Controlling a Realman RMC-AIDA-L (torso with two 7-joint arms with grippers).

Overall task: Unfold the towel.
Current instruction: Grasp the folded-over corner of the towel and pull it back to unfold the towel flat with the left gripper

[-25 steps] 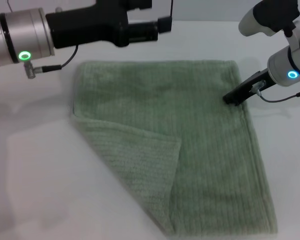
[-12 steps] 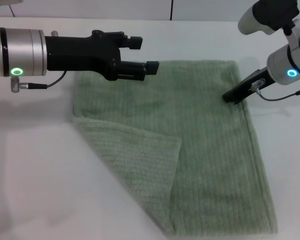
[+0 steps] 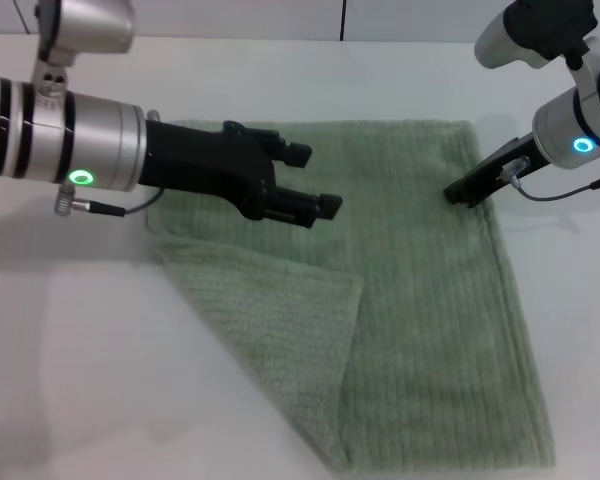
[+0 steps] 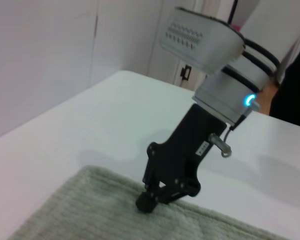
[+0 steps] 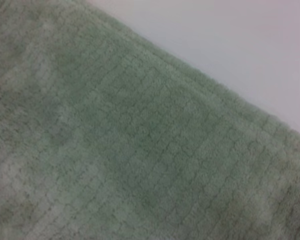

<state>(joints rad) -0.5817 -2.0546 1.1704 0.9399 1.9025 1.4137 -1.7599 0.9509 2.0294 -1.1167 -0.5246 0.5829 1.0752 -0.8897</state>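
The sage-green towel [image 3: 420,310] lies flat on the white table, with its near-left corner folded over as a triangular flap [image 3: 270,320]. My left gripper [image 3: 315,180] is open and empty, over the towel's far-left part, just beyond the flap's fold. My right gripper [image 3: 467,192] rests its tip on the towel's right edge near the far-right corner. In the left wrist view this right gripper [image 4: 147,202] has its fingers together, pressing on the towel's hem [image 4: 90,210]. The right wrist view shows ribbed towel [image 5: 120,150] close up and some white table beyond its edge.
The white table [image 3: 70,340] runs all around the towel. A cable [image 3: 570,192] hangs from my right wrist beside the towel's right edge. A wall with doors stands behind the table in the left wrist view [image 4: 50,55].
My left arm has swung from beyond the towel's far edge toward me and down, over the towel, and remains open. The right gripper and the towel have not moved.
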